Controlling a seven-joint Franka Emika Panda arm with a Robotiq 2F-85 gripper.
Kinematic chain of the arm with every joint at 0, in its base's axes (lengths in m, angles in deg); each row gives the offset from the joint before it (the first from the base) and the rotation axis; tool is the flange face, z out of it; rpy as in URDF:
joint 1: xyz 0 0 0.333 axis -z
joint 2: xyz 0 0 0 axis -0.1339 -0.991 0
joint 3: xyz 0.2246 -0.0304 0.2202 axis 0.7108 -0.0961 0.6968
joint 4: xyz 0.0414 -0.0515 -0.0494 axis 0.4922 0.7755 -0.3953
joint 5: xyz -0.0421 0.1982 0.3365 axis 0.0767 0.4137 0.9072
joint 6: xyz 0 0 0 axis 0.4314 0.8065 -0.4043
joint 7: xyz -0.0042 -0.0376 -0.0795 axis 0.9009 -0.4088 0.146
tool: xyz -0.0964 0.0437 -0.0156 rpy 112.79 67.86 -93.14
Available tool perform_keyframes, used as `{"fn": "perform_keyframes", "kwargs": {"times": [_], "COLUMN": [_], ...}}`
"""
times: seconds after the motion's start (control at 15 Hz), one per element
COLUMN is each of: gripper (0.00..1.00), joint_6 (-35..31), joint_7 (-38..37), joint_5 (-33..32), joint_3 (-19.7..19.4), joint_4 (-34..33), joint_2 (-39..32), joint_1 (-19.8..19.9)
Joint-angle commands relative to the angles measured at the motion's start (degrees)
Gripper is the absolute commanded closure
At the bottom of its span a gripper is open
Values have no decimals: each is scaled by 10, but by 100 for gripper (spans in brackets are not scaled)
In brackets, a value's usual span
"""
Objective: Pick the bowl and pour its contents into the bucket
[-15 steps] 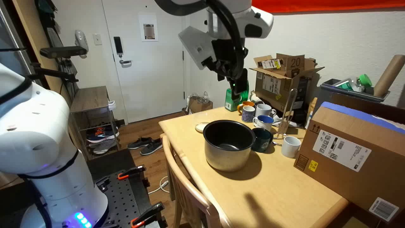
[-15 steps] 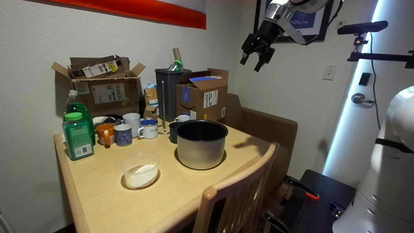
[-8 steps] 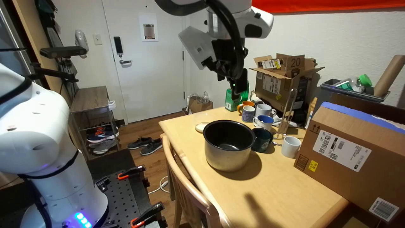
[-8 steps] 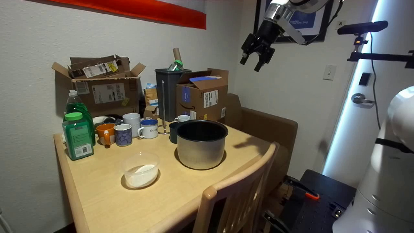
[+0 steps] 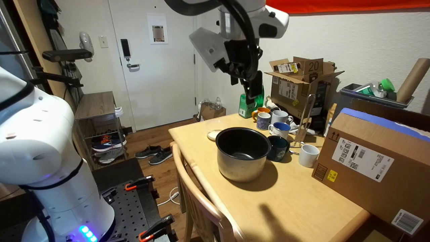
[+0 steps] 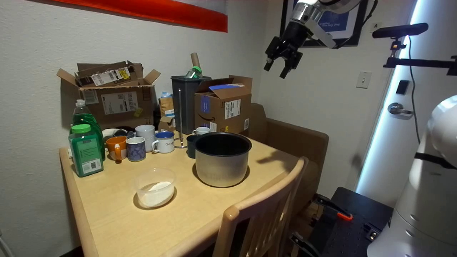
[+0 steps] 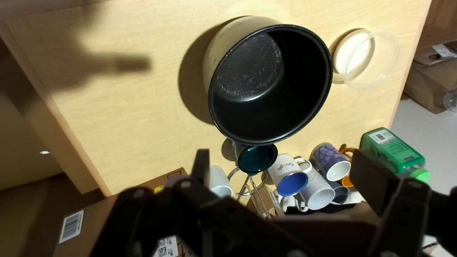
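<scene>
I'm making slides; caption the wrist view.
Beyond the open gripper, the bucket stands beside a clear bowl with white contents, mugs nearby.

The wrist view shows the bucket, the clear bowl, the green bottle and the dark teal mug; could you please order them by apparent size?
Largest to smallest:
1. bucket
2. clear bowl and green bottle: too alike to rank
3. dark teal mug, partly hidden

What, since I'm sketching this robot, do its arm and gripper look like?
The arm is white and rounded, with a silvery wrist ring, black straps, black cabling and blue base lights. The gripper is black, with two blocky fingers.
</scene>
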Motion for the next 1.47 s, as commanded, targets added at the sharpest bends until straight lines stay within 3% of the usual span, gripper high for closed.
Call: {"fn": "perform_keyframes", "kwargs": {"times": [0.0, 0.33, 0.4, 0.73, 0.8, 1.4], "gripper": [0, 0, 0, 0, 0, 0], "joint_6": [-40, -44, -35, -35, -9, -7], "joint_7": [-22, -52, -35, -35, -8, -134], "joint_5": [-10, -32, -15, -15, 28, -38], "joint_3": [48, 100, 84, 85, 59, 174], "joint_4": [20, 44, 26, 28, 20, 60], "joint_2": [8, 11, 0, -1, -2, -13], "joint_1": [15, 11, 6, 5, -11, -9]}}
